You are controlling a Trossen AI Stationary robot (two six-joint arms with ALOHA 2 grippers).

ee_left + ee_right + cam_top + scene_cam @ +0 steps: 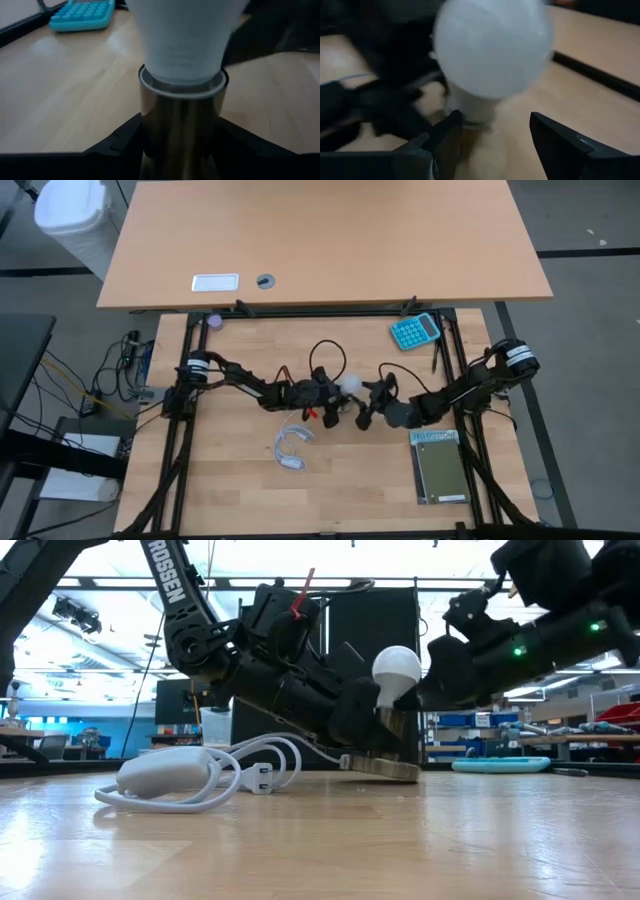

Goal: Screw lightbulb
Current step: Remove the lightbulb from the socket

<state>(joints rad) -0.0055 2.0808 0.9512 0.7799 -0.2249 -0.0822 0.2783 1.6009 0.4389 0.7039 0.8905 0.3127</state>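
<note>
Lightbulb position: mid-table, raised off the wood, its white globe tilted up and toward the right arm, between the two grippers. In the high view it shows as a small white spot where the arms meet.

Left gripper: fingers pinched on a dark metallic cylinder, the socket, into which the bulb's neck enters. The left wrist view shows the socket rim ringing the white neck closely. Below the socket, in the low view, a round base disc rests tilted, one edge on the table.

Right gripper: fingers spread, just short of the bulb, with a visible gap at the nearer finger. Contact on the far side cannot be confirmed, though that finger's tip is in plain sight. The gripper appears to be between grasps, not clamped.

Step in hand: threading the bulb into the socket, with the left arm steadying the socket and the right arm turning the bulb. Seating depth is not readable from these views.

Next move, as judged: close the right fingers squarely on the bulb, keep its axis in line with the socket, then rotate. Skewed pressure could cross-thread the base or lever the socket out of the left grip.

Nearby: coiled white cable and teal calculator, both well apart from the work.
</note>
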